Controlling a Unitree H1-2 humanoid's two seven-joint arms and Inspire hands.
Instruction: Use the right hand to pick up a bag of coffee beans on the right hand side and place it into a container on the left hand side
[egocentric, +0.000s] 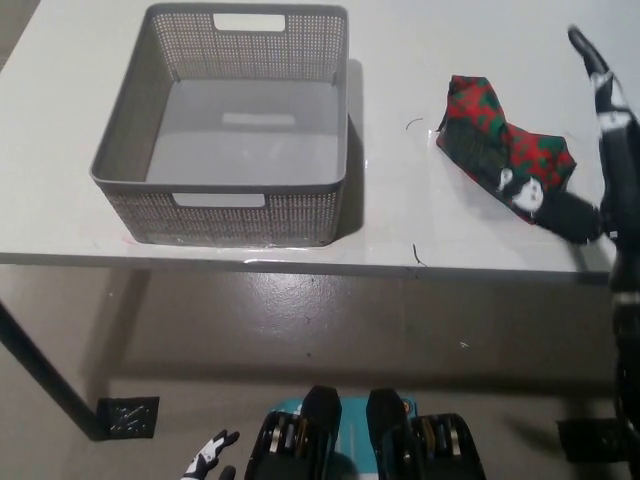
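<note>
The left hand (210, 466) shows only as a white tip at the picture's lower left, below the table level; its fingers are released.

The container (228, 125), a grey perforated basket with handle slots, stands empty on the left part of the table (400, 235), its front wall close to the near edge.

The bag of coffee beans (505, 150), red and green, lies slumped on the right part of the table, well apart from the container and near the near edge.

The right hand (590, 150) is raised over the table's right end with fingers spread and released, holding nothing. One finger (525, 190) appears over the bag's near right end; another (598, 75) points away, toward the far edge. The black forearm runs down the right border.

Step in hand, as judged: the approach to grasp. Procedure:
1. Centre the palm over the bag's thick middle, not its end.
2. Bring the fingers down either side before closing.
3. Close firmly; the soft bag will likely deform and may sag.
4. Lift clear of the container's rim before moving left.
</note>
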